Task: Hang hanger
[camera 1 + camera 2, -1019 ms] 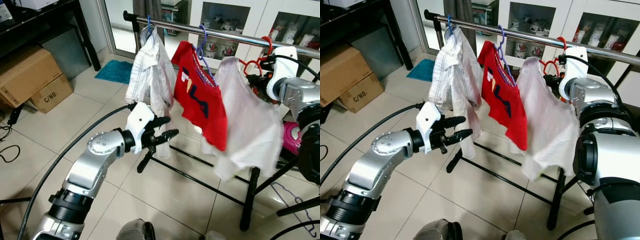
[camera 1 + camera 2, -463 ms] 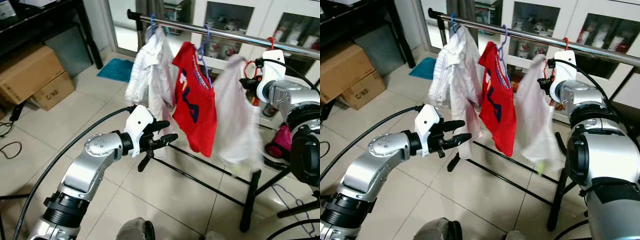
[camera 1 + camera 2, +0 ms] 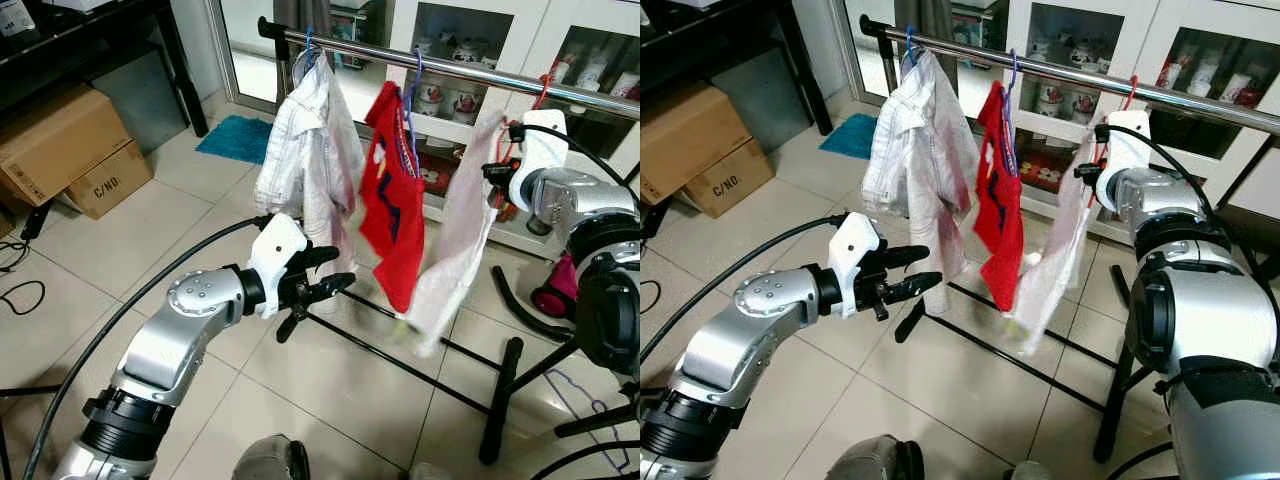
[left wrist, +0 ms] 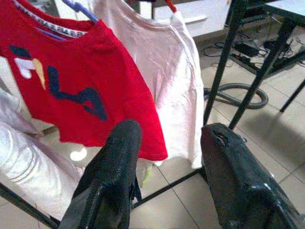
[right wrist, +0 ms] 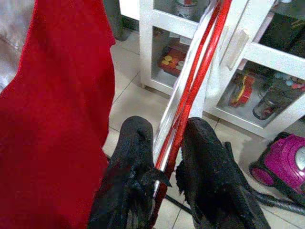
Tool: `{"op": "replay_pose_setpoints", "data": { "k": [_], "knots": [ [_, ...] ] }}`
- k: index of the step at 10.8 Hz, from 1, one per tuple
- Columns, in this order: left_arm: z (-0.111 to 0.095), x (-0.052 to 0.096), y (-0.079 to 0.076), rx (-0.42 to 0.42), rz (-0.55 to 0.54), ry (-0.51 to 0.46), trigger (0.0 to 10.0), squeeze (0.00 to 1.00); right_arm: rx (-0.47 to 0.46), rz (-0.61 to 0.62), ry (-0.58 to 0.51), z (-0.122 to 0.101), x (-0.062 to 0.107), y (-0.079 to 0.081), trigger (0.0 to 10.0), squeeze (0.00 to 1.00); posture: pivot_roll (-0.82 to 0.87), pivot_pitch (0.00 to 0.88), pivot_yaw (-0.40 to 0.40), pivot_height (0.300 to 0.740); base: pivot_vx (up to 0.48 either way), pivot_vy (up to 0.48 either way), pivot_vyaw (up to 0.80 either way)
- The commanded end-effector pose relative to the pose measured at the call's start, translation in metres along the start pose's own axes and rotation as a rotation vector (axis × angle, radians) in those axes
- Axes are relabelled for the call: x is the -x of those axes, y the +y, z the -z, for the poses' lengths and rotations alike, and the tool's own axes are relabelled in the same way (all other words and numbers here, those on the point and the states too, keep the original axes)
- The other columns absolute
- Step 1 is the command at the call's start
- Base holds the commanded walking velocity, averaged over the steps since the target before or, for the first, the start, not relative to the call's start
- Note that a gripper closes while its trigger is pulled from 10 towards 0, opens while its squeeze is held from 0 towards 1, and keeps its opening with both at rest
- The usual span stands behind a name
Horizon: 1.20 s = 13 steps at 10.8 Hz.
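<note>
A red hanger carries a pale pink shirt; its hook sits at the silver rail. My right gripper is shut on the hanger's red wires just under the rail, also visible from the head. The pale shirt hangs edge-on beside a red FILA shirt and a white shirt, both on blue hangers. My left gripper is open, held low in front of the white shirt with nothing between its fingers.
The rack's black legs spread across the tiled floor. Behind the rail stands a white glass-door cabinet. Cardboard boxes sit under a black table at left, with a teal mat nearby. A pink vacuum lies at right.
The pale shirt and the red shirt have swung from face-on to edge-on. My right gripper moved left along the rail with the hanger. The left arm barely moved.
</note>
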<state>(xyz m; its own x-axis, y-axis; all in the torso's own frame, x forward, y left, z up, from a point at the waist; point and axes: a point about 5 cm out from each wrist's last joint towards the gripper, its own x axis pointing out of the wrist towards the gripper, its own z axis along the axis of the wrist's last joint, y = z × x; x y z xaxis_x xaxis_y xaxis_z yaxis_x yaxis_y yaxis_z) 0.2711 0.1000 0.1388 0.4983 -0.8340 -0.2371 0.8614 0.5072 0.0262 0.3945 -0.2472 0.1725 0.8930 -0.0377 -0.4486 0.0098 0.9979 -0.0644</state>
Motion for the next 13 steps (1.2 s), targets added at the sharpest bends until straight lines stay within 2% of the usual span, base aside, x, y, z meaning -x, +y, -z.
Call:
{"op": "replay_pose_setpoints", "data": {
  "k": [1, 2, 3, 5, 6, 8, 9, 10, 11, 12, 13],
  "knots": [
    [-0.003, 0.002, 0.001, -0.012, -0.029, -0.004, 10.0, 0.00, -0.027, 0.001, -0.004, 0.003, -0.001, 0.000, 10.0, 0.00, 0.00, 0.000, 0.042, 0.740, 0.000, 0.000, 0.00],
    [-0.005, 0.003, 0.003, 0.005, -0.079, -0.027, 10.0, 0.00, -0.031, -0.007, -0.054, -0.004, 0.001, -0.003, 10.0, 0.00, -0.01, 0.000, 0.042, 0.740, 0.000, 0.000, 0.00],
    [-0.006, 0.004, 0.007, 0.027, -0.131, -0.061, 10.0, 0.00, -0.007, -0.042, -0.082, -0.009, 0.003, -0.006, 10.0, 1.00, -0.02, 0.000, 0.046, 0.740, 0.000, 0.000, 0.00],
    [-0.011, 0.009, 0.012, 0.080, -0.258, -0.138, 10.0, 0.00, -0.044, -0.106, -0.154, -0.017, 0.012, -0.021, 10.0, 1.00, -0.04, 0.000, 0.059, 0.740, 0.000, 0.000, 0.00],
    [-0.011, 0.010, 0.014, 0.076, -0.304, -0.147, 10.0, 0.00, -0.035, -0.189, -0.206, -0.010, 0.026, -0.032, 10.0, 1.00, -0.05, 0.000, 0.076, 0.740, 0.000, 0.000, 0.00],
    [-0.013, 0.016, 0.019, 0.073, -0.392, -0.165, 10.0, 0.00, -0.037, -0.230, -0.309, 0.007, 0.065, -0.033, 10.0, 1.00, -0.09, 0.000, 0.098, 0.740, 0.000, 0.000, 0.00],
    [-0.012, 0.020, 0.020, 0.077, -0.434, -0.172, 10.0, 0.00, -0.019, -0.215, -0.366, 0.024, 0.091, -0.023, 10.0, 1.00, -0.11, 0.000, 0.118, 0.740, 0.000, 0.000, 0.00],
    [-0.015, 0.021, 0.019, 0.078, -0.452, -0.206, 10.0, 0.00, -0.152, -0.197, -0.441, 0.051, 0.120, -0.003, 10.0, 0.00, -0.12, 0.000, 0.118, 0.740, 0.000, 0.000, 0.00],
    [-0.015, 0.020, 0.021, 0.073, -0.464, -0.221, 10.0, 0.00, -0.207, -0.106, -0.469, 0.071, 0.141, 0.008, 10.0, 0.00, -0.13, 0.000, 0.116, 0.740, 0.000, 0.000, 0.00],
    [-0.007, 0.023, 0.022, 0.084, -0.502, -0.215, 10.0, 0.00, -0.199, 0.054, -0.473, 0.093, 0.155, 0.015, 10.0, 0.00, -0.13, 0.000, 0.114, 0.740, 0.000, 0.000, 0.00],
    [-0.006, 0.025, 0.021, 0.090, -0.511, -0.225, 10.0, 0.00, -0.148, 0.094, -0.466, 0.101, 0.158, 0.020, 10.0, 0.00, -0.13, 0.000, 0.112, 0.740, 0.000, 0.000, 0.00]
  ]
}}
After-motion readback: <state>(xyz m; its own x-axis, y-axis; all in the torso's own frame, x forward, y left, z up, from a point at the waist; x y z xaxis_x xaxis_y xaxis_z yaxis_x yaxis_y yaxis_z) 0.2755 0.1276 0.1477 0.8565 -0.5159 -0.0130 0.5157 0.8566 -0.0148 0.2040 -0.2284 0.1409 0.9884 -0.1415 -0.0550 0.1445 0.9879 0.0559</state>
